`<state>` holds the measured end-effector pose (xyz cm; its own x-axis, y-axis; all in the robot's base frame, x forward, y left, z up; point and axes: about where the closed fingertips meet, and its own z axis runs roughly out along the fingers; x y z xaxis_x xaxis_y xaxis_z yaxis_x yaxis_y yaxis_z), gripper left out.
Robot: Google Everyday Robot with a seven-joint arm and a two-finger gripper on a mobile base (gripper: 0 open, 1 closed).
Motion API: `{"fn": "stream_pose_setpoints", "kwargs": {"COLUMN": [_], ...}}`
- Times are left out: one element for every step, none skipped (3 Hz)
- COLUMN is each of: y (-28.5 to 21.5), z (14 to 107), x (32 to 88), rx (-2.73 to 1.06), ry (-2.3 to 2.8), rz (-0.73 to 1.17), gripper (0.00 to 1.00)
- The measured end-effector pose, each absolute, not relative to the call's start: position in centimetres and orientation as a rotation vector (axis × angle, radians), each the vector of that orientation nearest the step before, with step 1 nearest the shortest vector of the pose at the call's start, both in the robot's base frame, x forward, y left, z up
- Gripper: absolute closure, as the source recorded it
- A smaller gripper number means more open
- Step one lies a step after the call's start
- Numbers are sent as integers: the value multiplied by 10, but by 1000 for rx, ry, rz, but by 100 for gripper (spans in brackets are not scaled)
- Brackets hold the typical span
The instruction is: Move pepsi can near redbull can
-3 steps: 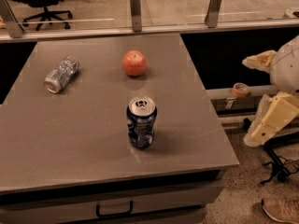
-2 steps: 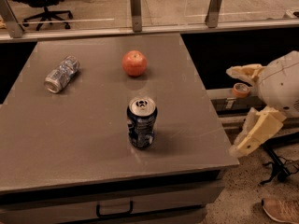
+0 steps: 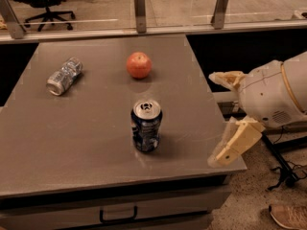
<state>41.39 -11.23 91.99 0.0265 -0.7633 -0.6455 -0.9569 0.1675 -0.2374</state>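
Compared with a second ago the gripper (image 3: 214, 119) has come in from the right edge of the view toward the desk (image 3: 72, 138), and its lower finger now overlaps the desk's near right corner; both cans and the apple lie where they did. The fingers (image 3: 235, 145) are spread wide apart, one above and one below, with nothing between them; the gripper sits at 3 o'clock from the pepsi can (image 3: 146, 131), well apart from it. There are two cans and one apple. The pepsi can stands upright near the middle of the desk, toward the front edge, pull-tab top showing; the redbull can (image 3: 64, 75) lies on its side at 10 o'clock from it, well apart, near the desk's left edge; the apple (image 3: 139, 64) rests at 12 o'clock from the pepsi can, touching neither can.
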Motion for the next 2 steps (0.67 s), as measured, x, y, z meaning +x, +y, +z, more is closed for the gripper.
{"fn": "stream_pose_setpoints", "kwargs": {"y": [-104, -94], "z": [911, 894], "x": [417, 423], "rx": [-1624, -1586], "ry": [1776, 1807], "rz": [386, 433], "gripper": [0, 0]}}
